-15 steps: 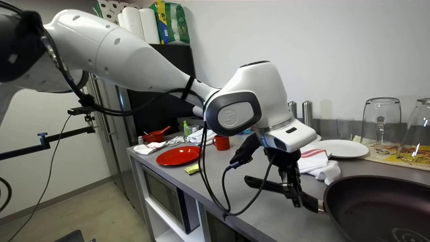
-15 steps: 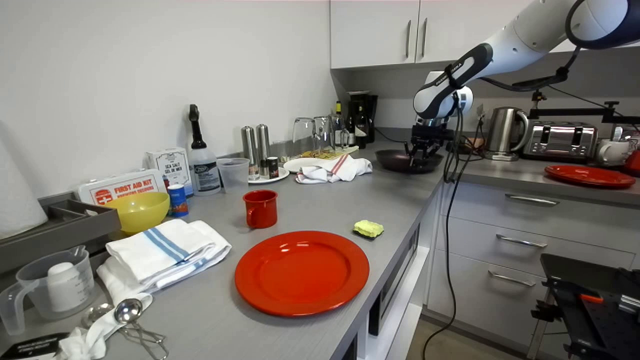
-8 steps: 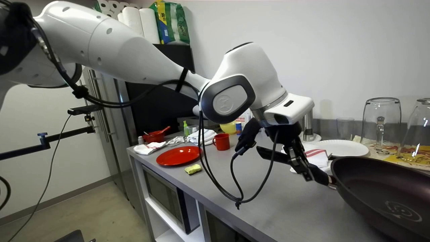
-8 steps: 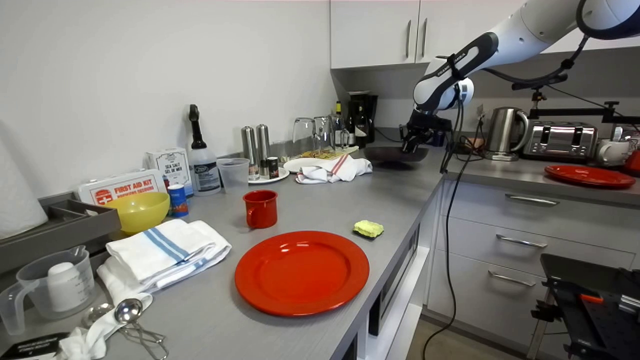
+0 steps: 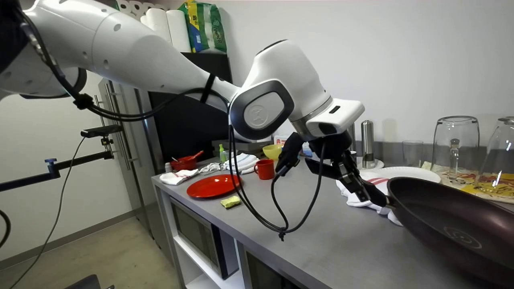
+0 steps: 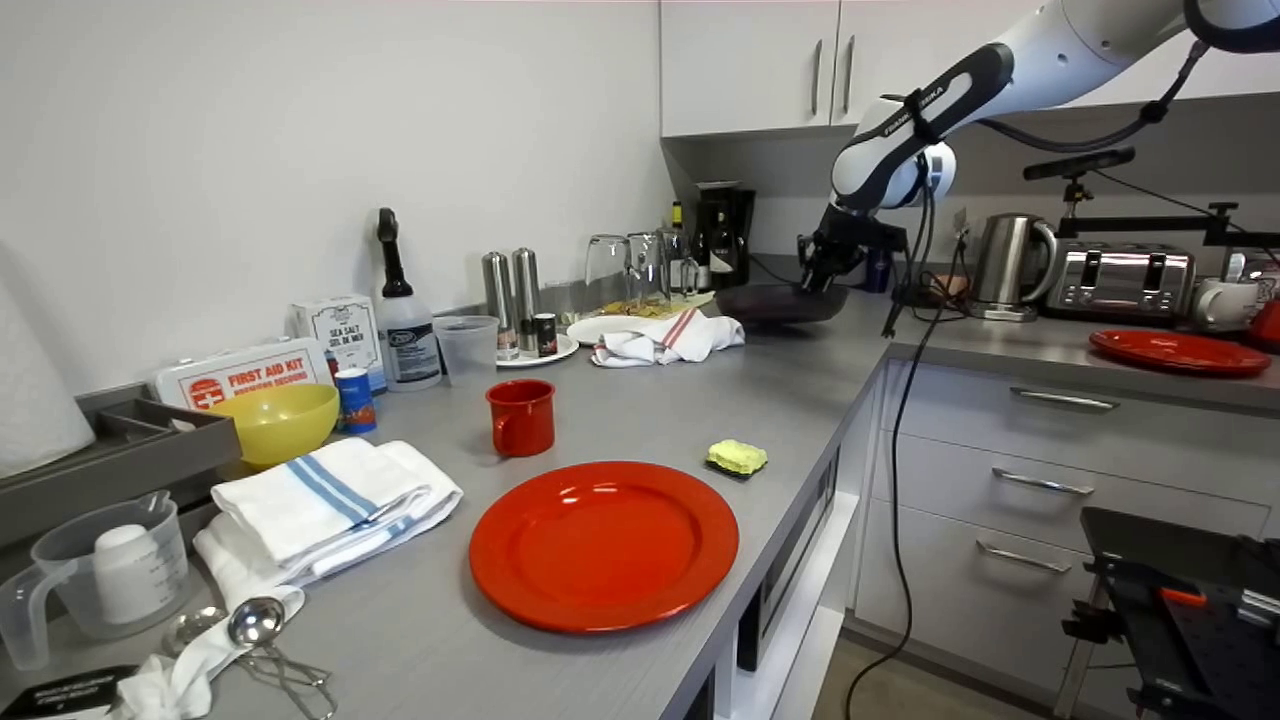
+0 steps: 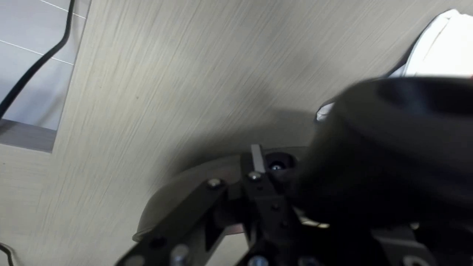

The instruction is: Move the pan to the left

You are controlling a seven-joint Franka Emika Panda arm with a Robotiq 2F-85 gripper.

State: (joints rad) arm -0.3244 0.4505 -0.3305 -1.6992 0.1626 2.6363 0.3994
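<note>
On the counter (image 6: pixel 650 405), two red plates (image 6: pixel 604 546); one gripper (image 5: pixel 362 192) holds one pan (image 5: pixel 453 222)

Glossy white arm (image 5: pixel 140 56) here, flecked with grey dots (image 5: pixel 117 27)! Black cables (image 5: pixel 130 117) looped along it, a black strap (image 5: pixel 207 88) cinched round, a pale logo disc (image 5: pixel 263 110) ringed in dark grey, and the jaws: black, bright screws (image 7: pixel 254 176) glinting!

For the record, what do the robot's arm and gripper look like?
The arm is white and rounded, with a dark-ringed oval joint cap bearing a logo, partly strap-covered lettering, and black cables strapped along it. The gripper is black, with angular linkages and silvery screws.
</note>
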